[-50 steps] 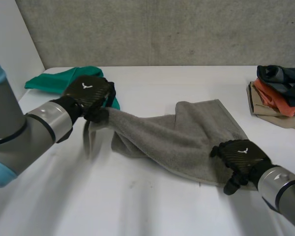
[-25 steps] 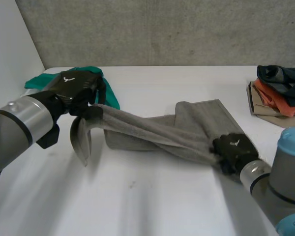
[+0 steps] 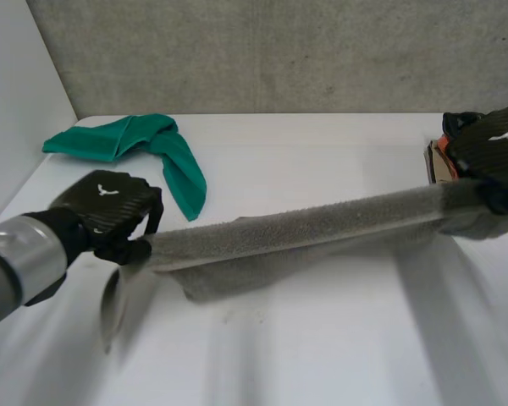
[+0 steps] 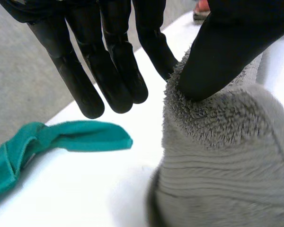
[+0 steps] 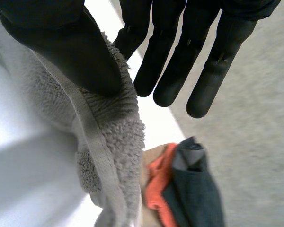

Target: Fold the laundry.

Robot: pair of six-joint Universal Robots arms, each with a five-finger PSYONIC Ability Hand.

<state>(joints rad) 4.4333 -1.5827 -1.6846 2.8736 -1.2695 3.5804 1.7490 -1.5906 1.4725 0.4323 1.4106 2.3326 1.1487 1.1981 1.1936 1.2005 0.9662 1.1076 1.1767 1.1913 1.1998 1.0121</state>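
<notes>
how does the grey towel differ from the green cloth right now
The grey towel is pinched by the left hand and right hand and stretched taut between them; the green cloth lies loose on the table, untouched. The grey towel has thick, looped pile; the green cloth looks thin and smooth. The grey towel forms a long straight band; the green cloth is bent and rumpled. Neither is folded yet.

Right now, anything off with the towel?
Yes: the grey towel is bunched into a rope stretched between the left robot hand and right robot hand, not spread flat. One end droops below the left robot hand.
</notes>
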